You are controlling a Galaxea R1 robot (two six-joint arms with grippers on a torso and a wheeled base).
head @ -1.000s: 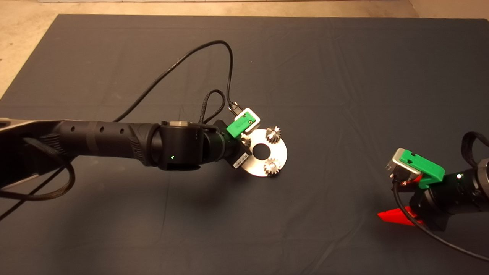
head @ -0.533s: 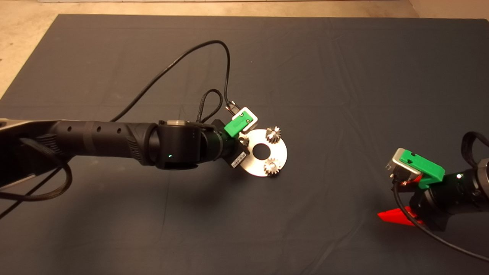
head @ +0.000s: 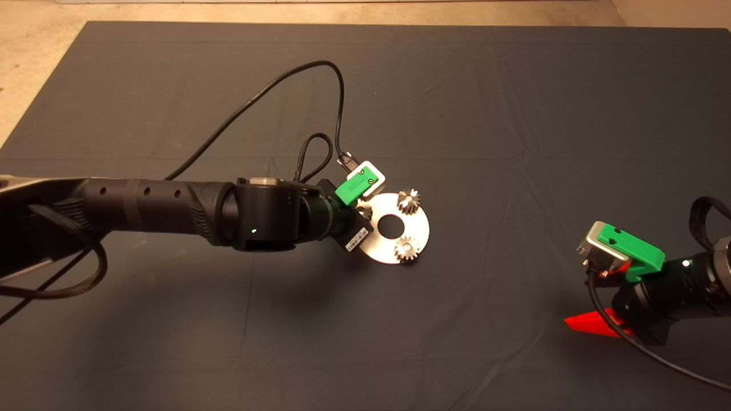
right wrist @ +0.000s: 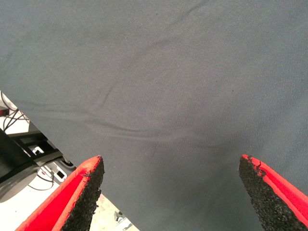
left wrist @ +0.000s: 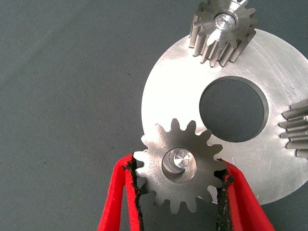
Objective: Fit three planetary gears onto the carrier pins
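Head view, from its left edge: your left arm [head: 171,208] reaches along the middle of the frame to the silver disc [head: 425,228] near the centre of the dark mat [head: 514,114]. Its wrist and green camera mount cover the disc's left side, so you cannot see the left gripper's fingers from above, and only part of the third gear shows. A black cable [head: 257,103] loops over the mat above the arm.

On the uncovered part of the disc, one planetary gear [head: 409,201] sits at the upper right edge and another [head: 407,249] at the lower right edge, each on a pin.

In the left wrist view, the left gripper [left wrist: 179,192] is clamped on the third gear [left wrist: 179,171], a red finger [left wrist: 118,192] pressing each side. The carrier pin [left wrist: 182,160] shows inside the gear's centre hole, off centre. That gear overlaps the disc's rim beside the large centre hole [left wrist: 233,108].

The mat lies bare all round the disc, with wide room up to its top and right edges.

At the lower right, the right gripper [right wrist: 171,185] waits over bare mat, its fingers wide apart and holding nothing, well apart from the disc.
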